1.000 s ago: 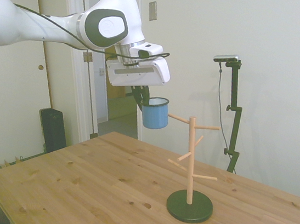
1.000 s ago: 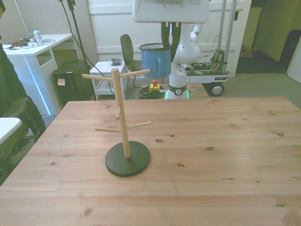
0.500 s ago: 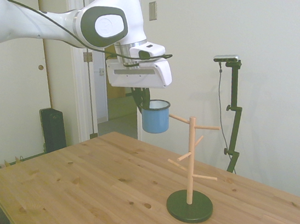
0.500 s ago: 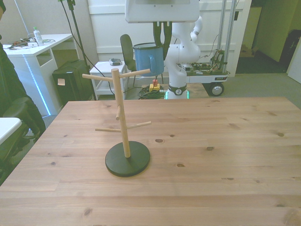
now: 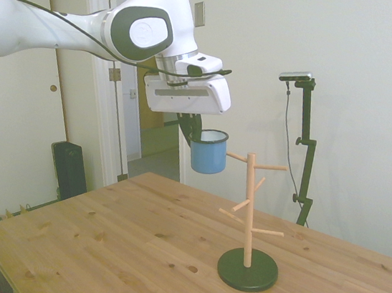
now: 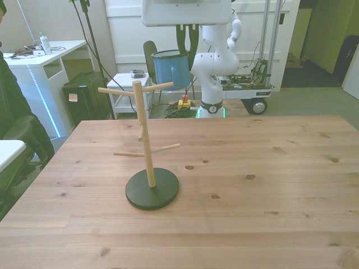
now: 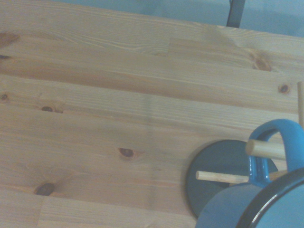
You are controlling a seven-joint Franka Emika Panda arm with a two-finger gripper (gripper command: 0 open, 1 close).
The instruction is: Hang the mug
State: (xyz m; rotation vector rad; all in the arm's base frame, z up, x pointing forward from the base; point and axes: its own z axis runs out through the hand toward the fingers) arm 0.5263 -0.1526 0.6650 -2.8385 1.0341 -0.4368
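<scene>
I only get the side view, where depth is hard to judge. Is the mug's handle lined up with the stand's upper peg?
Observer: The wrist view shows a peg tip right at the loop of the mug's handle.
Operator: Is it threaded through already?
Observer: I cannot tell. The tip overlaps the loop's edge in that view.
Operator: And sideways?
Observer: In the front view the mug hangs just over the tip of the upper peg on the front view's right.

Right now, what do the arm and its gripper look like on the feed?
The arm has a glossy white shell with a dark grey oval cap at the wrist joint. A thin black cable runs along it to the hand. The gripper has a boxy white body with a grey strip along its side and dark, slim fingers below.
</scene>
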